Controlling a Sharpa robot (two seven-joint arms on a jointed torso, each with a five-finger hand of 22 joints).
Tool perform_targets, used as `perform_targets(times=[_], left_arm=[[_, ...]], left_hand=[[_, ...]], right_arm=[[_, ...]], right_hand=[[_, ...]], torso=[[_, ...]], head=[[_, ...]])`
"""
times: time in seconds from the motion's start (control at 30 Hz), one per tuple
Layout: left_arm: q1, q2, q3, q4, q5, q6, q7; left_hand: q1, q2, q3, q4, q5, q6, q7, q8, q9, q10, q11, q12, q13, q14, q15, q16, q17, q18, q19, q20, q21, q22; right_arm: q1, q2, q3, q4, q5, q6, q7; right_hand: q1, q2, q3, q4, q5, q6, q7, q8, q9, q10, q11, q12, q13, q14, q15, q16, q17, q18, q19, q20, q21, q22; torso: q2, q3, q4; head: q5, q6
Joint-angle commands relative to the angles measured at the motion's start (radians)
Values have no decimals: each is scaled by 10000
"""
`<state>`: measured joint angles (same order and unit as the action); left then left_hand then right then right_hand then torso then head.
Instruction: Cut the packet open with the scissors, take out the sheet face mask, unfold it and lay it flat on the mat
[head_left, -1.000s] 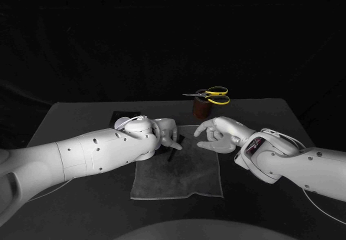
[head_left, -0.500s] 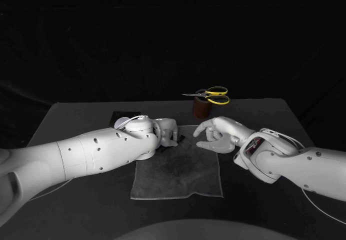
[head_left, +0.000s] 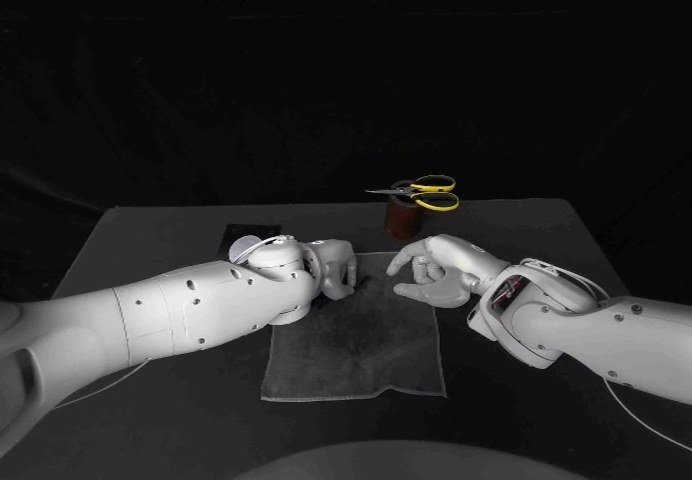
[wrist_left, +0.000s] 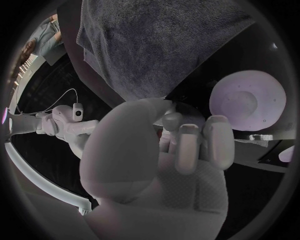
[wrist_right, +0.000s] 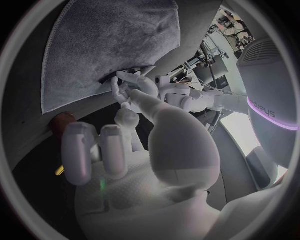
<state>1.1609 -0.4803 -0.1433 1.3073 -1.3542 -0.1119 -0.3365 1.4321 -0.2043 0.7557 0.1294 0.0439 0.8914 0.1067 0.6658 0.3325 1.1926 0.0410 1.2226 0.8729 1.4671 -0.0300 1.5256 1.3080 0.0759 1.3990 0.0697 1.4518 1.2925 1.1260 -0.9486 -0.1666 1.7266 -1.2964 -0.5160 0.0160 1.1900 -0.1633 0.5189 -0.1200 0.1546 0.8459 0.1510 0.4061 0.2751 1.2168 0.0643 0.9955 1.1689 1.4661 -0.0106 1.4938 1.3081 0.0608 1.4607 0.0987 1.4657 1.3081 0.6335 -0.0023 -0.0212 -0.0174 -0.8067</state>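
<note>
A dark flat item, one, lies on the table behind the left hand. That hand sits at the far left corner of the mat with its fingers curled in; whether they hold anything cannot be told. One mat lies flat between the two hands. One pair of scissors lies across the top of one brown holder beyond the mat, apart from both hands. The right hand is at the mat's far right edge, fingers loosely bent and apart, holding nothing.
</note>
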Motion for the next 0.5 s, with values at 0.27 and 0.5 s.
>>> perform_targets(times=[0.27, 0.5], left_arm=[[-86, -380, 206, 390, 1390, -1188, 860], [-54, -1008, 632, 1010, 2610, -1051, 912]], left_hand=[[-622, -71, 861, -606, 132, 13, -25, 160, 604, 421, -184, 136, 368, 754, -104, 82, 1546, -175, 111, -63, 131, 188], [-747, -98, 942, -686, 139, 48, -37, 174, 662, 471, -195, 149, 428, 764, -113, 93, 1581, -179, 121, -70, 140, 205]], right_arm=[[4, -18, 7, -10, 174, -59, -13], [3, -80, 7, -15, 374, -238, 43]], right_hand=[[10, 91, 58, 8, 69, 64, -1, 24, -9, 97, -10, 64, 16, 648, 8, 23, 1033, -176, 64, -17, 54, 636], [2, 115, 75, 31, 84, 77, -2, 23, -10, 132, -11, 130, 45, 649, 7, 22, 1033, -181, 74, -19, 65, 659]], torso=[[-3, 5, 6], [-18, 9, 11]], head=[[-25, 46], [-21, 112]])
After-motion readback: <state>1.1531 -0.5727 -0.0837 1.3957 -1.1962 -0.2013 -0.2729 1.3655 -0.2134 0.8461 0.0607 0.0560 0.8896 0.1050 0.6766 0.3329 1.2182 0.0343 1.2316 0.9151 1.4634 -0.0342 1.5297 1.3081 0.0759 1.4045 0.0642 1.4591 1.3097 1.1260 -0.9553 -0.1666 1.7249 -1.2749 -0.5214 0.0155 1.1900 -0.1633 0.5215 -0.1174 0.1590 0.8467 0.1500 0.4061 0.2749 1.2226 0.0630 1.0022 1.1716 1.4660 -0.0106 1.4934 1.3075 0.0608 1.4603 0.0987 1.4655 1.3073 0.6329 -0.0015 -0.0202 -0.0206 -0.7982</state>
